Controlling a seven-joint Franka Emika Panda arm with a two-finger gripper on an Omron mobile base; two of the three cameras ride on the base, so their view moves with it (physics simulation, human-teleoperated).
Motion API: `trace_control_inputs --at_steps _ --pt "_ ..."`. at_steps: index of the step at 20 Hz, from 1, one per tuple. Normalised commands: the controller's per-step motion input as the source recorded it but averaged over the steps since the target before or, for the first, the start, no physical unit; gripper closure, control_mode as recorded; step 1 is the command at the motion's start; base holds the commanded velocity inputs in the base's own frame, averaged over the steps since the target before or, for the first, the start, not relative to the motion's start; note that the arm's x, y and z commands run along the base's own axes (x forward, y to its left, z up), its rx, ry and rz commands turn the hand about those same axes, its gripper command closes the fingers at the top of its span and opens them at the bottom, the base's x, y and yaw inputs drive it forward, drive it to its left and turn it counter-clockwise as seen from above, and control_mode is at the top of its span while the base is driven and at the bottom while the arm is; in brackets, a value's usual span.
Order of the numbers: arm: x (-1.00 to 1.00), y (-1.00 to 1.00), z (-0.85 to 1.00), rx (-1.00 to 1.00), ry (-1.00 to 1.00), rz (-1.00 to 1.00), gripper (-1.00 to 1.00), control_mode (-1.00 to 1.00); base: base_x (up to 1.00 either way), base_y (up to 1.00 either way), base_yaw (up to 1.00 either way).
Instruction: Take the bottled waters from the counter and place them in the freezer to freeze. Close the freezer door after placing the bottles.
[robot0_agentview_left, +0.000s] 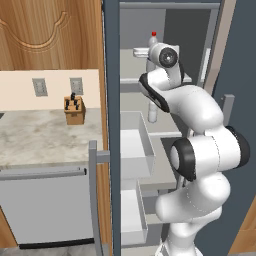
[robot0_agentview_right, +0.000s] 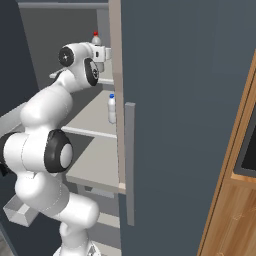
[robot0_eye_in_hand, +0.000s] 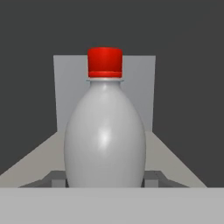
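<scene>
Inside the open freezer (robot0_agentview_left: 170, 30), my gripper (robot0_eye_in_hand: 105, 179) is shut on the red-capped bottled water (robot0_eye_in_hand: 105, 131). Its dark fingertips (robot0_eye_in_hand: 54, 178) flank the middle of the upright bottle. The same bottle's red cap (robot0_agentview_left: 154, 34) shows above the hand at the upper shelf, and again in the right base view (robot0_agentview_right: 95, 37). The blue-capped bottled water (robot0_agentview_right: 112, 109) stands upright on the shelf below, partly hidden behind the arm in the left base view (robot0_agentview_left: 152, 115). The freezer door (robot0_agentview_right: 185, 100) stands open to the left.
The beige counter (robot0_agentview_left: 50, 135) lies left of the freezer, with a wooden knife block (robot0_agentview_left: 75, 111) at its back and a grey dishwasher front (robot0_agentview_left: 45, 205) below. The open freezer door with pale bins (robot0_agentview_left: 135, 145) stands between counter and arm. Wooden cabinets (robot0_agentview_right: 235, 210) are at right.
</scene>
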Motion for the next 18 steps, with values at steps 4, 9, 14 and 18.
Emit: trace_control_inputs --at_steps 4,9,14,18 --pt "0.0 0.0 0.0 0.0 0.02 0.0 1.0 -1.0 0.0 0.0 0.0" --pt "0.0 0.0 0.0 0.0 0.0 0.0 -1.0 -1.0 0.0 0.0 0.0" --pt "0.0 0.0 0.0 0.0 0.0 0.0 -1.0 -1.0 0.0 0.0 0.0" --pt "0.0 0.0 0.0 0.0 0.0 0.0 -1.0 -1.0 0.0 0.0 0.0"
